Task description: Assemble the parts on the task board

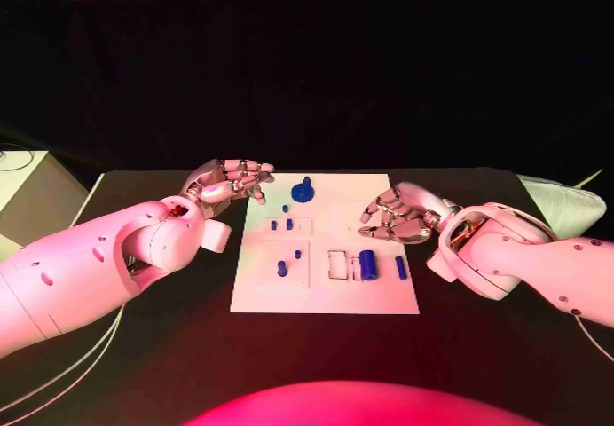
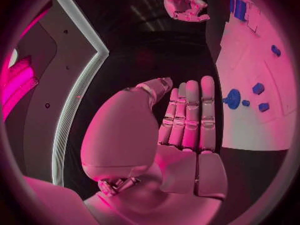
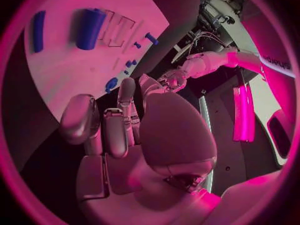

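While task board (image 1: 325,293) lies between them, left hand (image 1: 231,184) empty, right hand (image 1: 399,216) empty, fingers apart.

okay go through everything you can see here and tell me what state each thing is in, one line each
Left hand: open, fingers apart, holding nothing, at the board's far left corner.
Right hand: open, fingers loosely curled, holding nothing, at the board's right edge.
Task board: flat on the table.
Round part: on the board near its far edge.
Large cylinder: lying on the board.
Small parts: spread over the board, none held.
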You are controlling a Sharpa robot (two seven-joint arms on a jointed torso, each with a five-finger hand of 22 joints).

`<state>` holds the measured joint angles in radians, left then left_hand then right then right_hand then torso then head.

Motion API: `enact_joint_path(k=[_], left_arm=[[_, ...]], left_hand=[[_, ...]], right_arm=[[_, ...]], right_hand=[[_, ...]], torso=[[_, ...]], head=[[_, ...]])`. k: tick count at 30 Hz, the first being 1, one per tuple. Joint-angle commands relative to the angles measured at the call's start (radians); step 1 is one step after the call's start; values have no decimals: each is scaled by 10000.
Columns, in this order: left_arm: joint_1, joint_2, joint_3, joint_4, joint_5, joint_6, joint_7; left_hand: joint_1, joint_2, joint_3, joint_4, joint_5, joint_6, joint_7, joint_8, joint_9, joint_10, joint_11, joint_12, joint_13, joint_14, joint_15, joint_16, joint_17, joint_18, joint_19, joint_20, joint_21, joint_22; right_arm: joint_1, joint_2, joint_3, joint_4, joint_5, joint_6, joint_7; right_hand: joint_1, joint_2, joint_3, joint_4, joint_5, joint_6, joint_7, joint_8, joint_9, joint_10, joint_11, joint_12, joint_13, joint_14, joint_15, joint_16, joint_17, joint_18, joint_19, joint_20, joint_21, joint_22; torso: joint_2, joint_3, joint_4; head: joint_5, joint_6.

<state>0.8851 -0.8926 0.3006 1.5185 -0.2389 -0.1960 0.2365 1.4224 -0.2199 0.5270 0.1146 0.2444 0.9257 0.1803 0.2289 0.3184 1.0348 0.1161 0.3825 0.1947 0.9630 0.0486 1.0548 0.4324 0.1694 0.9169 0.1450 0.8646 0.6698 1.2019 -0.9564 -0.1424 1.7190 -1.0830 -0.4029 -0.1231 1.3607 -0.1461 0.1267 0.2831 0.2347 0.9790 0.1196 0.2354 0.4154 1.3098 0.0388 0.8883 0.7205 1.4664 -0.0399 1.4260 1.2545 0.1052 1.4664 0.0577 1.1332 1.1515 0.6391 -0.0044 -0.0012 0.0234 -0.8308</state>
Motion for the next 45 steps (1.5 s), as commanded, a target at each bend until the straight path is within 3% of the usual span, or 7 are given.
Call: enact_joint_path(k=[1,3,8,19,25,34,45], left_arm=[[-43,-8,9,52,22,186,232],[-61,-22,10,70,-4,199,277],[-96,-47,10,136,-51,207,329],[-123,-79,10,216,-76,203,331],[-125,-91,10,227,-77,204,315],[-126,-121,10,237,-78,202,286],[-126,-120,10,241,-82,218,251]], left_hand=[[3,58,-22,38,-12,-30,45,43,-14,-95,14,57,13,8,17,-51,-6,145,43,-2,-55,-16],[-8,48,-33,49,-13,-41,47,41,-18,-102,17,57,13,6,20,-52,-5,143,43,0,-65,-22],[-19,42,-43,61,-12,-50,49,40,-22,-109,19,57,13,4,22,-54,-4,142,43,3,-75,-28],[-19,42,-43,61,-12,-50,49,40,-22,-109,19,57,13,4,22,-54,-4,142,43,3,-75,-28],[-19,42,-43,61,-12,-50,49,40,-22,-109,19,57,13,4,22,-54,-4,142,43,3,-75,-28],[-20,55,-46,82,-7,-53,48,49,-27,-117,19,63,14,2,24,-56,-1,142,45,8,-98,-42],[-20,55,-46,82,-7,-53,48,49,-27,-117,19,63,14,2,24,-56,-1,142,45,8,-98,-42]], right_arm=[[10,-312,-17,166,829,1335,-1362],[3,-487,-30,251,673,1507,-1806],[-68,-667,-74,415,301,1461,-2691],[-426,-89,-156,248,57,810,-4080],[-584,322,-168,-7,40,563,-4385],[-713,736,-182,-415,-41,681,-4662],[-752,1183,-186,-644,-93,520,-4672]], right_hand=[[-1046,306,-526,84,328,-103,-246,1105,774,1695,-240,5789,7065,729,-180,715,1399,-313,296,-160,1072,1091],[-1175,372,-635,87,318,-44,-303,1302,905,1948,-282,6091,7495,811,-213,924,1857,-397,385,-186,1481,1484],[-1343,421,-831,91,420,-232,-271,1278,930,2128,-258,6295,7802,905,-192,1160,2407,-489,465,-183,1926,1918],[-1623,431,-1103,101,443,-209,-253,1210,885,2143,-231,6304,7849,912,-161,1196,2486,-505,460,-145,2032,2041],[-1761,405,-1258,104,448,-184,-257,1203,878,2146,-234,6303,7861,924,-161,1223,2555,-516,464,-140,2096,2109],[-2093,412,-1642,113,368,-179,-252,1182,870,2125,-226,6268,7853,939,-150,1258,2647,-527,457,-128,2170,2200],[-2418,515,-2157,122,-196,-128,-265,1219,895,2136,-232,6260,7889,945,-150,1272,2687,-540,452,-114,2247,2305]], torso=[[-40,31,-84],[-50,45,-113],[-77,42,-154],[-73,18,-129],[-68,16,-124],[-57,22,-151],[-64,21,-144]], head=[[-107,-35],[-144,-61],[-226,-80],[-224,-124],[-212,-148],[-157,-199],[-169,-221]])
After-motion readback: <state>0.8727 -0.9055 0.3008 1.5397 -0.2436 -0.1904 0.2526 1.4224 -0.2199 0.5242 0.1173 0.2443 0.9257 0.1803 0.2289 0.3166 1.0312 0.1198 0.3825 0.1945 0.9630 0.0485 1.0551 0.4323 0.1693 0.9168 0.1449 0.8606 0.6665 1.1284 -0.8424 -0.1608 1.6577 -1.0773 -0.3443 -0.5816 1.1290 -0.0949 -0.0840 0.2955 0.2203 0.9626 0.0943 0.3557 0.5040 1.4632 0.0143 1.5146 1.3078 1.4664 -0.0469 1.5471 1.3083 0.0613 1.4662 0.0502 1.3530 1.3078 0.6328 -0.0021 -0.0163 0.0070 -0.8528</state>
